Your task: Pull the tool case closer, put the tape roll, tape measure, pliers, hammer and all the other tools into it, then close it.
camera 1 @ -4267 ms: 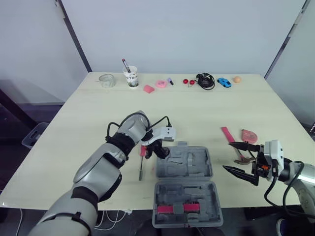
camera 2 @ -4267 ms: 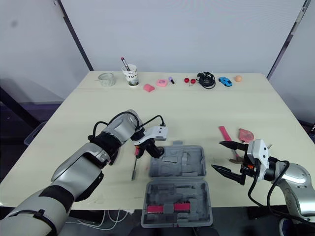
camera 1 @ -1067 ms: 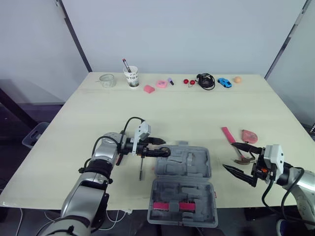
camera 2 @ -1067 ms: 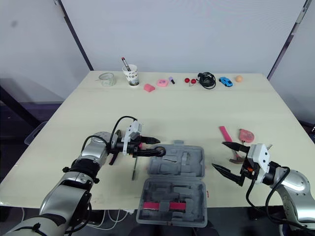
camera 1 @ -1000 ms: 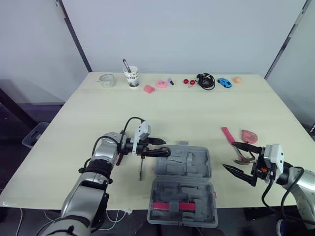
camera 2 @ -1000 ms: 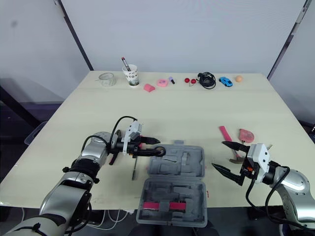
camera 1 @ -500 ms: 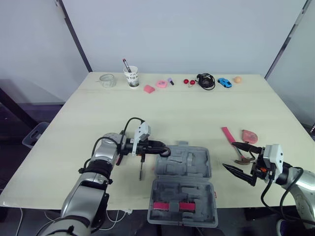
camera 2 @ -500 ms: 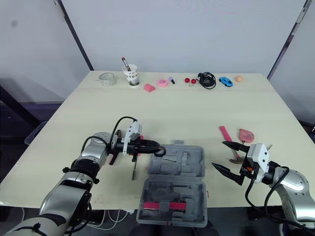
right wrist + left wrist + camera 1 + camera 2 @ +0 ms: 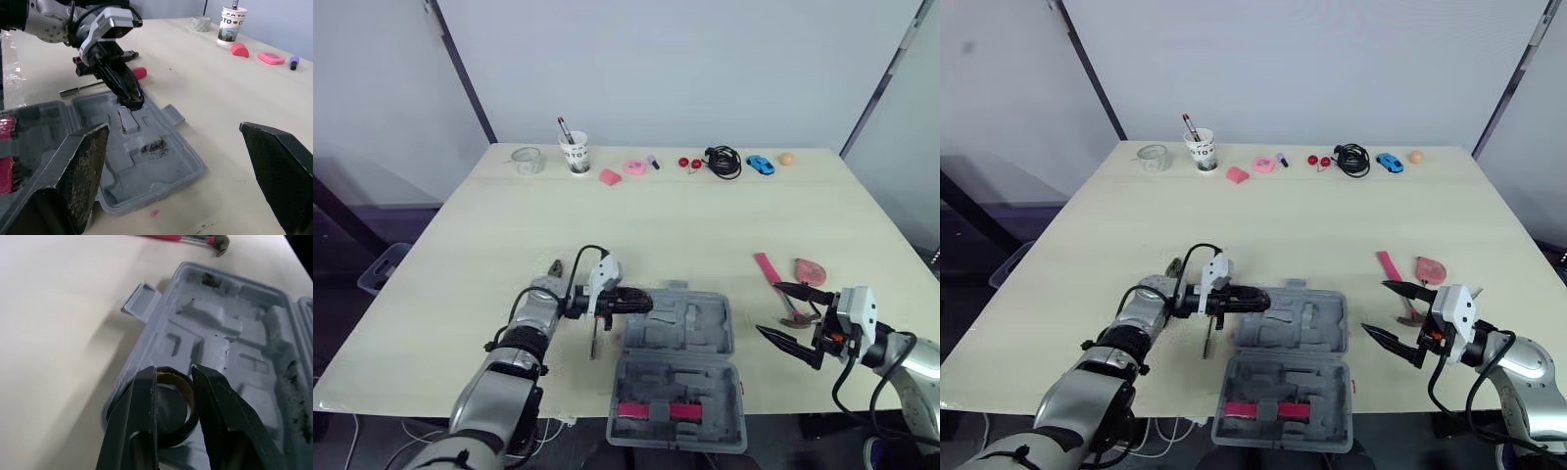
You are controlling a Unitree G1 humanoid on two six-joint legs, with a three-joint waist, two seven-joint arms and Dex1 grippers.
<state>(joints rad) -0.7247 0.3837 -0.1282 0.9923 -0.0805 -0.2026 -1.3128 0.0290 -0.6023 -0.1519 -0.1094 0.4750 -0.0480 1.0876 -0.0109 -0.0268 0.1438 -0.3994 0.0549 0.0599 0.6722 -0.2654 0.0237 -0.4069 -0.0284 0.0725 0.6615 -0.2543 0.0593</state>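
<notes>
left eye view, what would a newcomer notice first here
The open grey tool case at the near edge of the table draws the eye. The left gripper holds a black tape roll between its fingers over the case's left end. On the right, the right gripper hovers with its fingers spread wide, on the near side of the pink-handled hammer and tape measure.

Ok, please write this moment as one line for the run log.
left gripper: shut on tape roll, at left edge of open tool case | right gripper: open, beside hammer | screwdriver: on table
</notes>
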